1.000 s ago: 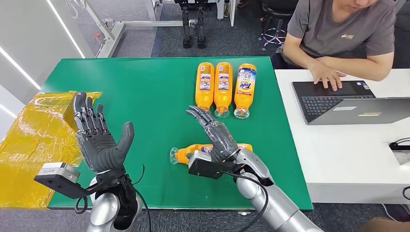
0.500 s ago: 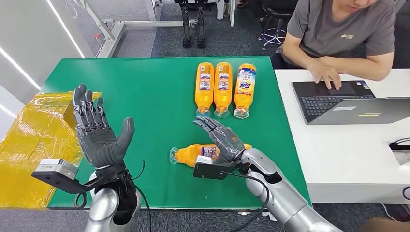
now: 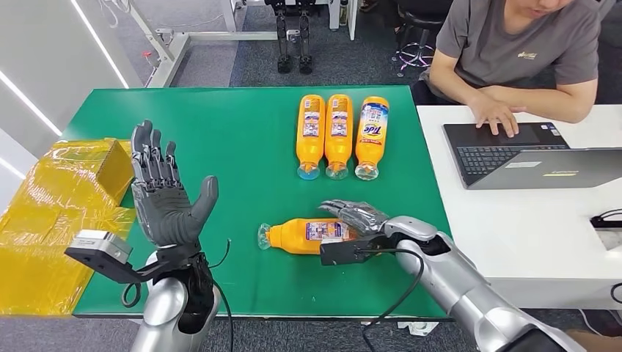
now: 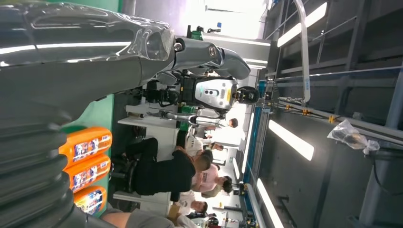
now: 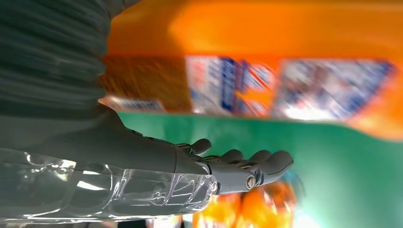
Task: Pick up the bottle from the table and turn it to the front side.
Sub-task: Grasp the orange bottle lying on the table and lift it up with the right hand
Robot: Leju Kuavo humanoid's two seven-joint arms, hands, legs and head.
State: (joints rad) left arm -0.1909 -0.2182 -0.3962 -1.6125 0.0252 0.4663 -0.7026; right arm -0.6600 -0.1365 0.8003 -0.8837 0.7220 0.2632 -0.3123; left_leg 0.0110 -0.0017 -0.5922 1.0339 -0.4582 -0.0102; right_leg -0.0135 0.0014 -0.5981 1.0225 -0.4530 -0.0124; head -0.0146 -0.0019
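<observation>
An orange bottle (image 3: 304, 235) with a clear cap lies on its side on the green table (image 3: 220, 132), cap to the left, label up. My right hand (image 3: 353, 217) lies low over its base end with fingers stretched out and not closed. In the right wrist view the blurred bottle (image 5: 285, 66) sits close against the palm, and the fingers (image 5: 247, 166) reach straight past it. My left hand (image 3: 165, 198) is raised, palm open with fingers spread, above the table's left front and holding nothing. It also shows at the left side of the left wrist view as a grey hand (image 4: 71, 66).
Three more orange bottles (image 3: 339, 136) lie side by side at the back of the table, also seen as bottles (image 4: 85, 161). A yellow wrapped box (image 3: 66, 213) sits at the left. A person (image 3: 524, 51) works on a laptop (image 3: 528, 158) on the white table at the right.
My right hand has dropped from a raised, tilted pose down and to the right onto the bottle's base end. The left hand has drifted slightly to the right. The bottle has not moved.
</observation>
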